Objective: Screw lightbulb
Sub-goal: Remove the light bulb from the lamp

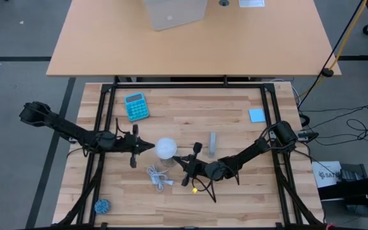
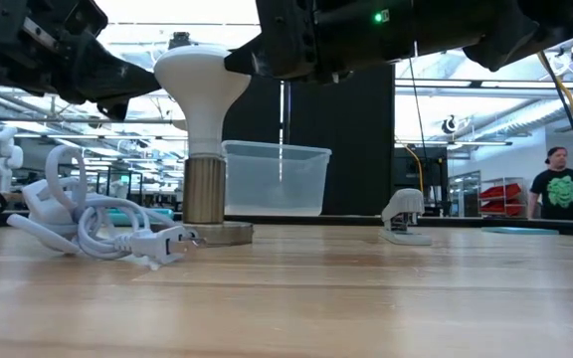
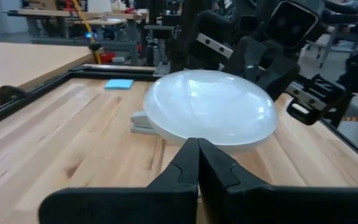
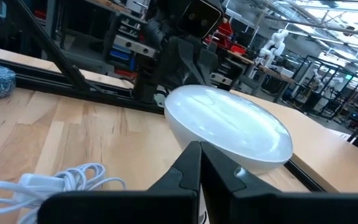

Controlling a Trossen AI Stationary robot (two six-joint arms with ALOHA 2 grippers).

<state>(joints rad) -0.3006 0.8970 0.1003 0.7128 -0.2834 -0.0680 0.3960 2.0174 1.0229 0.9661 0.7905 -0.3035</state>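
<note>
White lightbulb point(image 1: 165, 148) stands upright between both closed jaws.

Robotics lab: shelving point(image 4: 135, 46), other robot arms point(image 4: 277, 42).

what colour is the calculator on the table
Light blue, with a dark grey display; the calculator shows best in the high view.
</note>
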